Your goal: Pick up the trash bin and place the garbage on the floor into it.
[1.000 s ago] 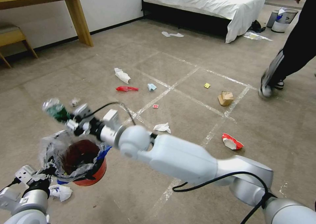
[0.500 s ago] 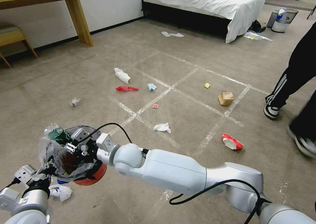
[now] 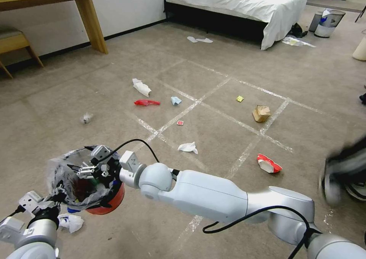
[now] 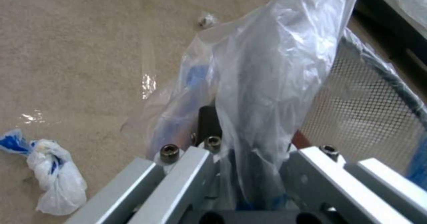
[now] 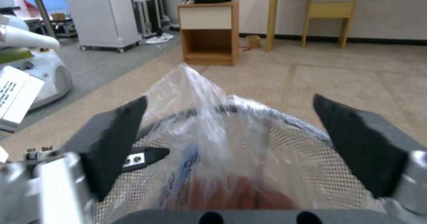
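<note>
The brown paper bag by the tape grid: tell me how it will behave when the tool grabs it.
The brown paper bag looks crumpled and folded, so it will probably crush further rather than stay stiff. It seems empty and light for its size, so a nudge may slide it across the carpet. Its creased, blocky shape makes rolling unlikely.

1. The left pincer has its silver fingers closed on the rim of the trash bin, with the clear plastic liner bunched between them.
2. Mesh wall shows beside the liner.
3. A knotted white-and-blue bag lies on the floor.
4. A small crumpled scrap lies farther off.
</note>
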